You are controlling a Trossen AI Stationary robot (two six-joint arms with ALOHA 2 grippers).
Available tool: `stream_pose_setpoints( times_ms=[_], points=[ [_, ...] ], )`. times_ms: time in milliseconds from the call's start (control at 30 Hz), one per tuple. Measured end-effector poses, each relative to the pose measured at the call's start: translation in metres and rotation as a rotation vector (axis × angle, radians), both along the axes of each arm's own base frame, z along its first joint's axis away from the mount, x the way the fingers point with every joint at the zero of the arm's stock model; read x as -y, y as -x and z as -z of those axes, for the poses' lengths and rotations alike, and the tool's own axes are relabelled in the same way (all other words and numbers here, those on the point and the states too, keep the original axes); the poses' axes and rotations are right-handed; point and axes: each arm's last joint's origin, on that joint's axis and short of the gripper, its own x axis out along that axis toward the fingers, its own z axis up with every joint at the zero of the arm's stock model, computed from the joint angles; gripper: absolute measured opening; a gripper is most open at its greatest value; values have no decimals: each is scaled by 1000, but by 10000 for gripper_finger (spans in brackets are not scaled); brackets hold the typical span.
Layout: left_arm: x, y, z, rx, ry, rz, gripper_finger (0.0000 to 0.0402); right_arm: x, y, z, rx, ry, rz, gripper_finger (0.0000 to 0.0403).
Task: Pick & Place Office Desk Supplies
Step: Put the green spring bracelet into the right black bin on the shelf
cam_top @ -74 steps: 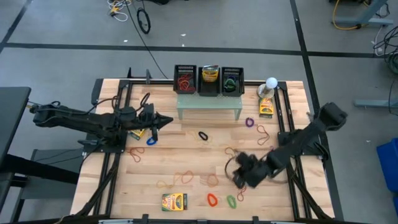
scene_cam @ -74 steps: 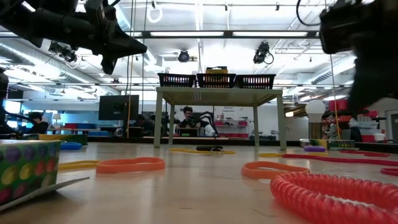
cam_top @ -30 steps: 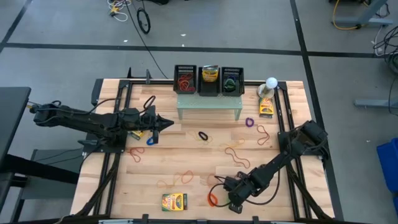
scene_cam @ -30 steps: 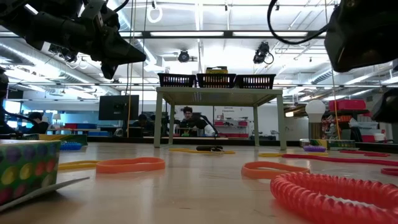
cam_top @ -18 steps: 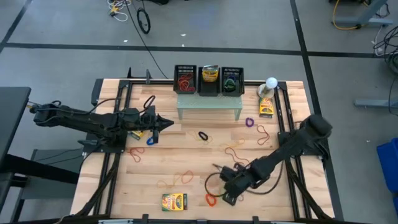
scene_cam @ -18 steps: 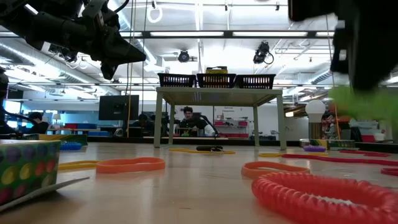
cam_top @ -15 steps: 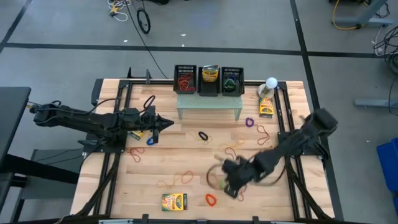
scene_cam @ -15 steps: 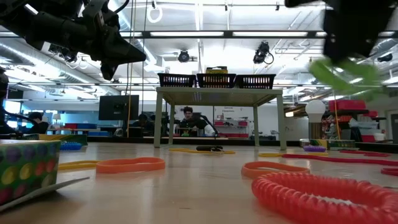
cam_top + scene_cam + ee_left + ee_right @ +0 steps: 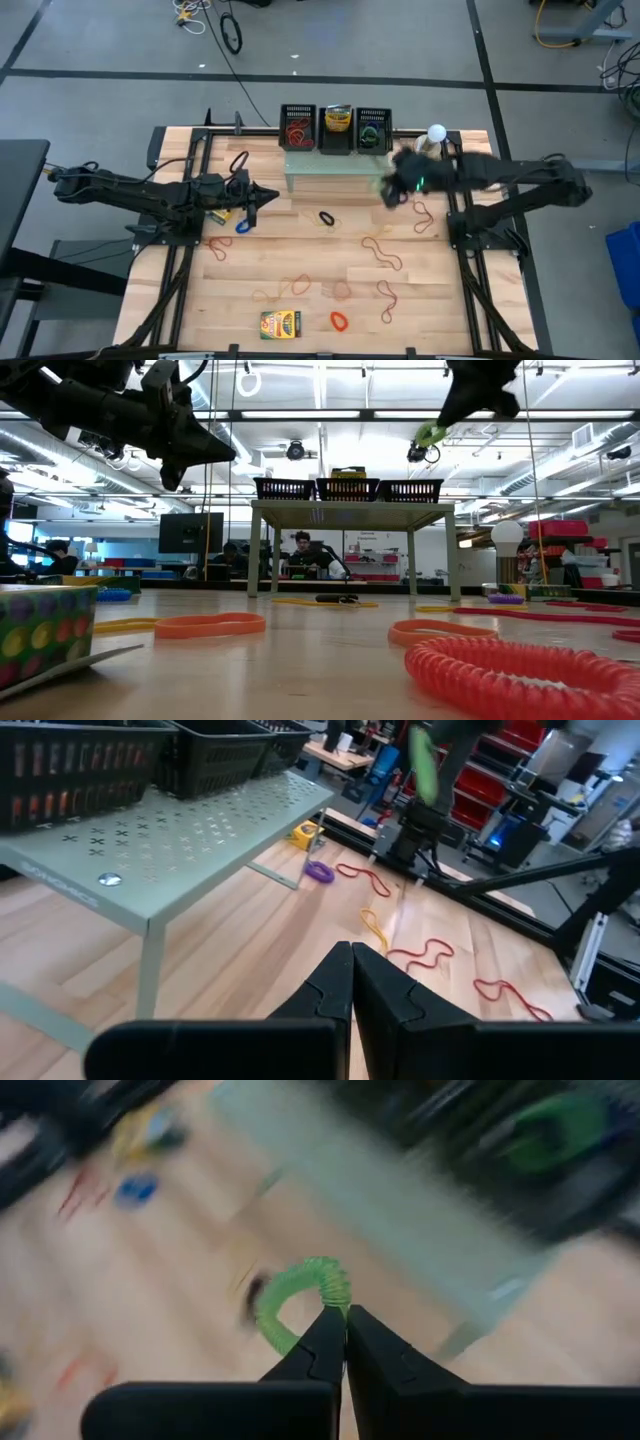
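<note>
My right gripper (image 9: 388, 190) is raised above the table by the right end of the pale green stand (image 9: 335, 168), shut on a green rubber band (image 9: 296, 1291); the low view shows that green rubber band (image 9: 431, 432) high in the air. My left gripper (image 9: 272, 196) hovers shut over the table's left part, holding nothing. Loose bands lie flat on the wood: black (image 9: 326, 217), purple (image 9: 401, 196), blue (image 9: 243, 226), red (image 9: 340, 321). One printed box (image 9: 281, 324) lies near the near edge, another printed box (image 9: 428, 176) near the far right corner. My right gripper pinches the green rubber band between its two fingers, on one stretch of the loop (image 9: 335, 1298) right at the fingertips. The band is lifted clear of the table, and the rest of the loop (image 9: 431, 432) curls out free beyond the fingers.
Three black baskets stand in a row on the stand: one with red bands (image 9: 297, 128), one with a yellow box (image 9: 338, 120), one with green bands (image 9: 373, 130). A white ball-topped object (image 9: 436, 132) stands at the far right. Thin red and orange bands (image 9: 382, 252) lie across the middle.
My right gripper, low by the near edge, rose with the green band in its fingers and swung fast toward the far edge, ending by the stand's right end. The band was lifted clear of the table. The red band beside it slid a little.
</note>
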Motion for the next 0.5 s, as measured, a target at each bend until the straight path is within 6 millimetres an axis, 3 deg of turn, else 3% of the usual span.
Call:
stream_pose_setpoints(
  times_ms=[233,500],
  points=[
    [0,-2,3,-14,14,-19,10,63,0,-8,71,118,162,10],
    [0,-4,7,-31,37,-23,10,112,-6,8,-13,167,307,14]
  ],
)
